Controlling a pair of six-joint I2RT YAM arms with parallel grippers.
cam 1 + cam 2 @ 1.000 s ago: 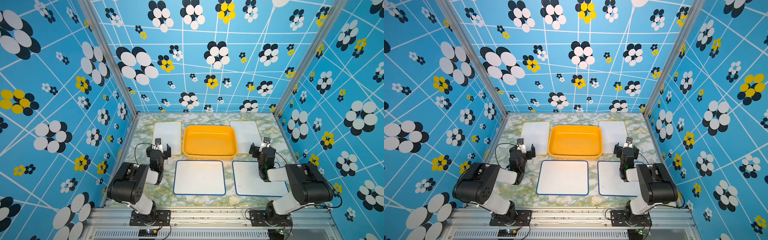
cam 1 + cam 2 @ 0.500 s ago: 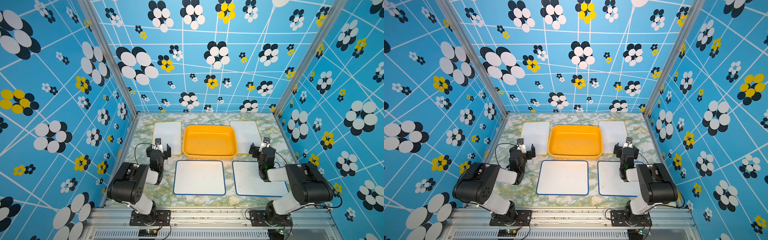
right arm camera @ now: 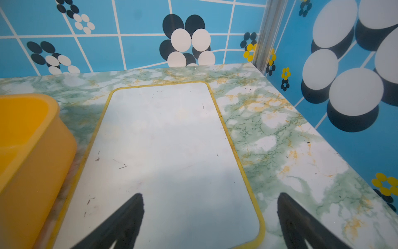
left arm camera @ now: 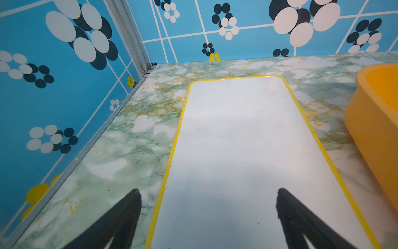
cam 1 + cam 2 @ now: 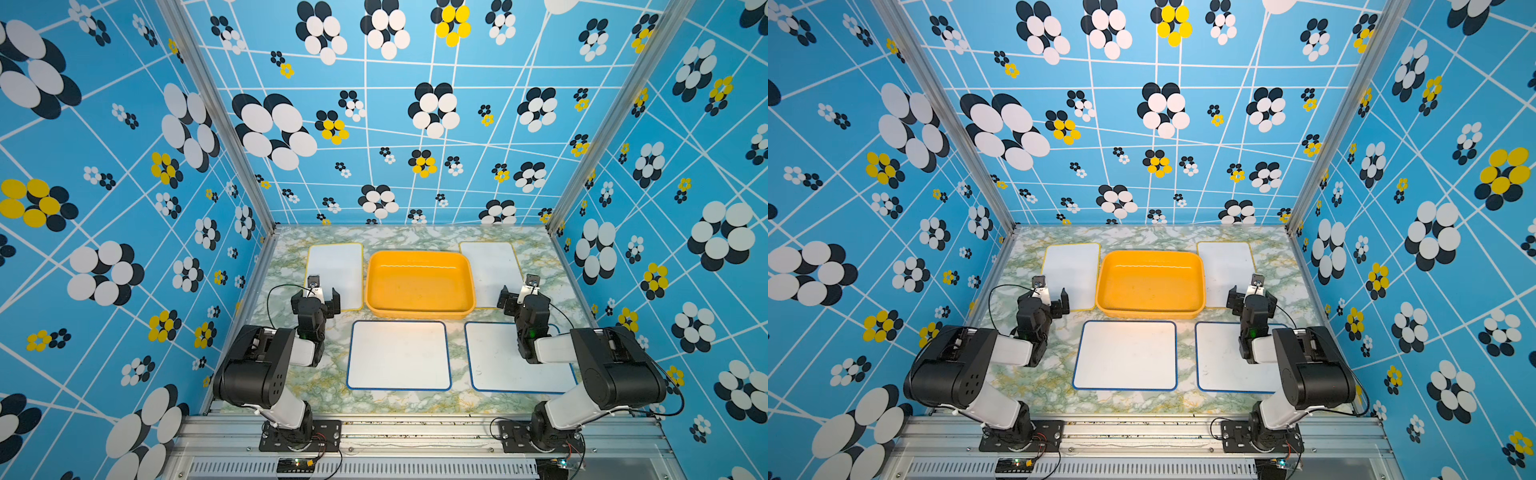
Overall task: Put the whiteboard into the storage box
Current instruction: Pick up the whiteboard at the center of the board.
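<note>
On the green-veined marble tabletop (image 5: 324, 386), stock as it stands; item one, storage box (image 5: 419, 312), orange-yellow, empty, set toward the back; item two, left yellow-edged whiteboard (image 5: 336, 270), flat, just beside the box's left wall; item three, right yellow-edged whiteboard (image 5: 490, 270), flat, just beside its right wall; items four and five, centre blue-edged whiteboard (image 5: 399, 355) and right blue-edged whiteboard (image 5: 494, 361), flat in front of the box.

Change over the last second: none; neither pincer has stirred, no board has shifted. My left pincer (image 4: 208, 190) is spread as wide as it goes and holds nothing, one finger over item two, the other over bare table; my right pincer (image 3: 210, 194) likewise, wide and empty, astride the outer edge of item three.

Reading: task not begun; all four boards lie outside the box; I judge that gripping a board's edge comes first.

Room: blue walls (image 5: 124, 166), white grid lines, black, white and yellow flowers; aluminium rail (image 5: 415, 428) along the front.
</note>
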